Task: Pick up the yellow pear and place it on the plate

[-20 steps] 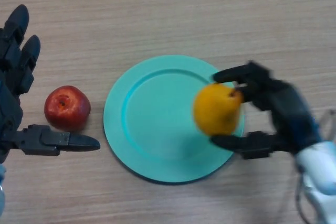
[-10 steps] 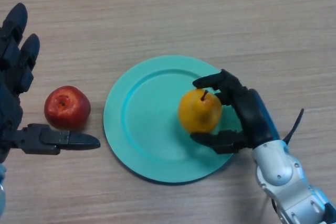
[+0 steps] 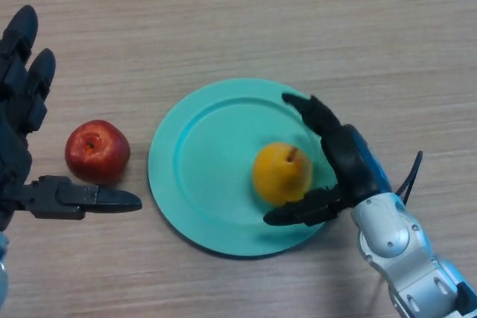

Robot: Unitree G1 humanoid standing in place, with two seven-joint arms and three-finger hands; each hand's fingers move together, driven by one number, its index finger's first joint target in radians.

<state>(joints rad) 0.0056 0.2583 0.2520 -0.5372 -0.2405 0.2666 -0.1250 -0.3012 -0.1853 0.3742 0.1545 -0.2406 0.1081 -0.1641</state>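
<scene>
Resting on the round teal plate (image 3: 194, 176), the yellow pear (image 3: 282, 174) is flanked, ungripped, by the spread right hand (image 3: 344, 161); the left hand (image 3: 22, 147) is held open beside a red apple (image 3: 97, 152).

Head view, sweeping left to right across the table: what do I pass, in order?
Left robot hand → red apple → teal plate → yellow pear resting on the plate → right robot hand, fingers spread around the pear's right side.
</scene>
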